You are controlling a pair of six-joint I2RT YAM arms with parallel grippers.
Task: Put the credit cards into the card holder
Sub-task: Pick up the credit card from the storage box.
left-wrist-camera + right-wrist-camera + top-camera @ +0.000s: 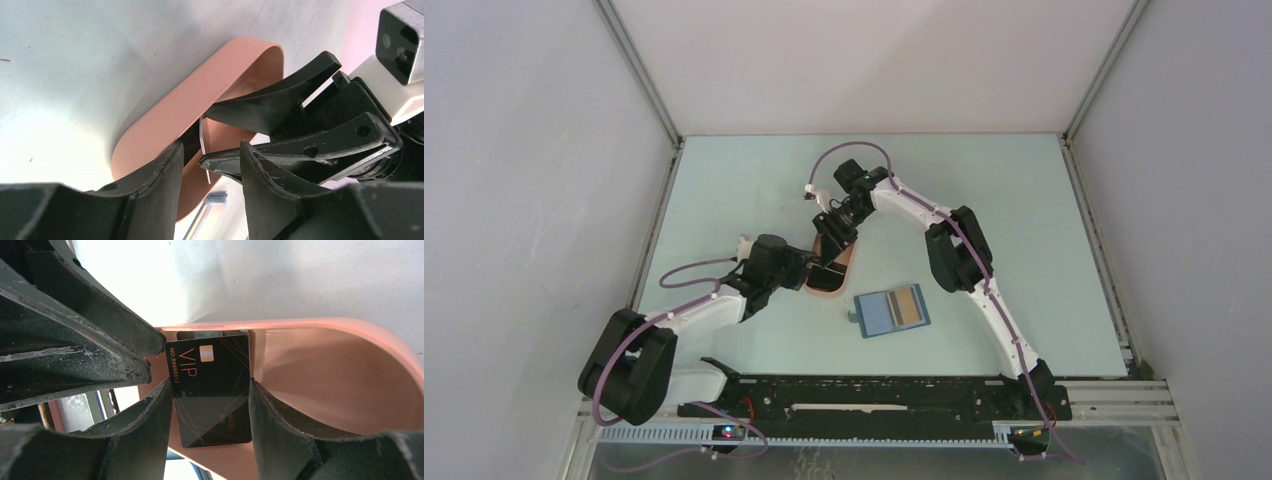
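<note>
A black credit card (212,390) marked VIP stands on edge over the pink oval tray (350,365). My right gripper (209,382) is shut on it, one finger on each long edge. In the left wrist view this card (203,137) appears as a thin edge-on line. My left gripper (210,147) is open, its jaws on either side of that line without touching it. Its tips sit near the card's top corner. The blue card holder (879,312) lies open on the table to the right of the tray, with a tan-orange card (908,305) lying in it.
The pink tray (826,285) lies mid-table with both grippers, left (812,262) and right (836,232), crowded over it. Grey walls enclose the pale table on three sides. A black rail runs along the near edge.
</note>
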